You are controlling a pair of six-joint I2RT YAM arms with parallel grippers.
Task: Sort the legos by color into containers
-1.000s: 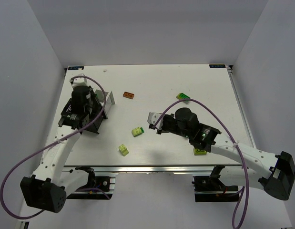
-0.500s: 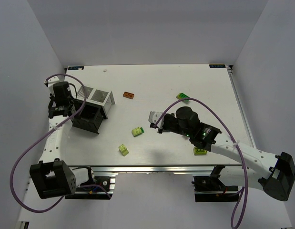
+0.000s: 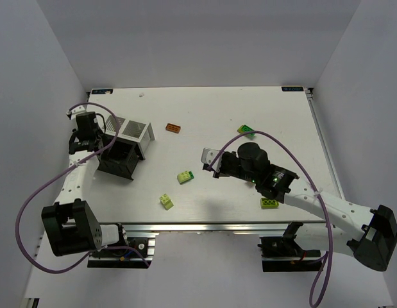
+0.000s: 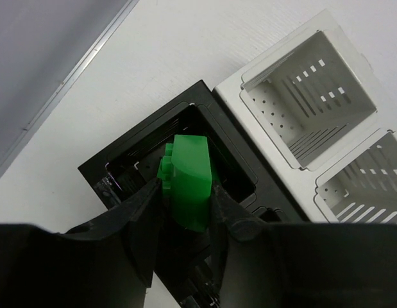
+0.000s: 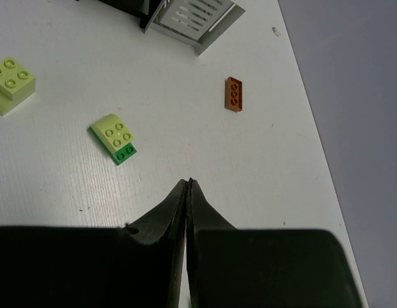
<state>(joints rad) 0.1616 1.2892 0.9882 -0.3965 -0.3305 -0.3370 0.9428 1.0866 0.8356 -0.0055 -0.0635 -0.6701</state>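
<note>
White tabletop (image 3: 249, 109) with loose legos: one orange brick (image 3: 174, 128) and several lime bricks (image 3: 166, 201) scattered mid-table. Left gripper (image 4: 185, 192), jaws clamped narrowly on a green brick (image 4: 190, 167), hangs over the open black container (image 4: 137, 131), directly beside the white container (image 4: 307, 96) at far left. Right gripper (image 5: 187, 186), jaws pressed together and holding nothing, hovers above bare table near a lime-and-green brick (image 5: 115, 138)
</note>
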